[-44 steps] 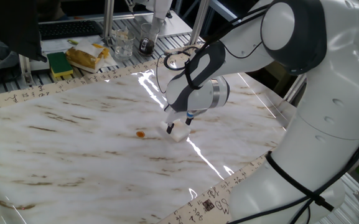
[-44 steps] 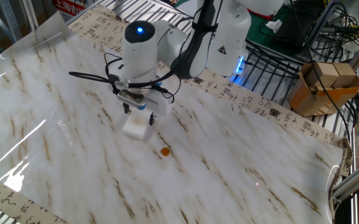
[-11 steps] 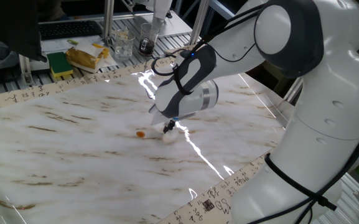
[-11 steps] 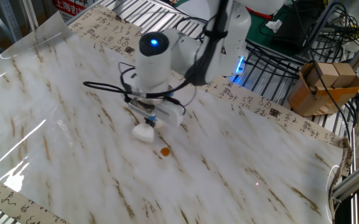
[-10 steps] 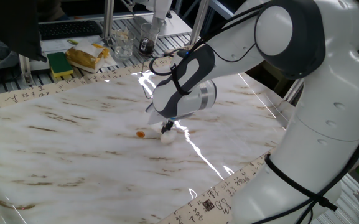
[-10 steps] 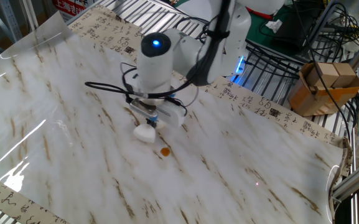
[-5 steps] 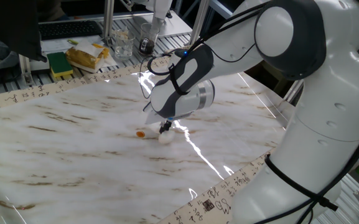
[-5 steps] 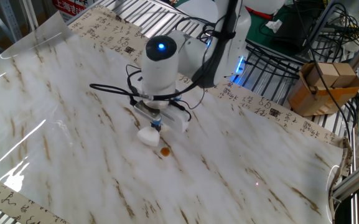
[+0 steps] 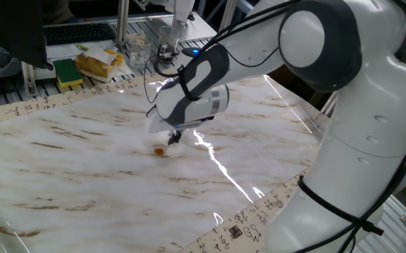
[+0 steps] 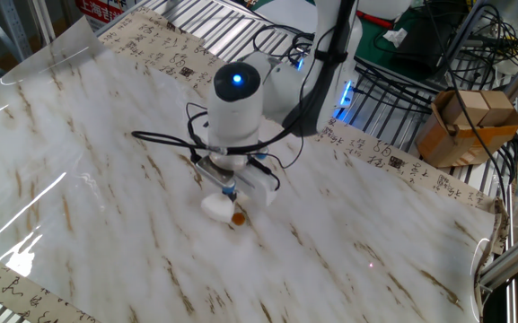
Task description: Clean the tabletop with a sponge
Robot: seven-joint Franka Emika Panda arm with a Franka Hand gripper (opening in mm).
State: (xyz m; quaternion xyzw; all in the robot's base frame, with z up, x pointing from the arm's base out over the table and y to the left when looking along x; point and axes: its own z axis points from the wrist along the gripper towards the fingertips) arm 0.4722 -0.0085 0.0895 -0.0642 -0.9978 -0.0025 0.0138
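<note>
The tabletop is a glossy white marble-look sheet with brown streaks and a beige band of black characters. My gripper points down, shut on the small white sponge, which is pressed onto the sheet. A small orange spot lies right beside the sponge, touching or nearly touching it. The fingertips show below the hand, at the sponge, in both fixed views.
A green-and-yellow sponge, a crumpled bag and clear glass jars stand on the metal rack behind the sheet. A cardboard box and cables sit beyond the far edge in the other fixed view.
My gripper has slid the sponge across the sheet toward the orange spot; the sponge now sits right against it. The grip has closed from wide open.
</note>
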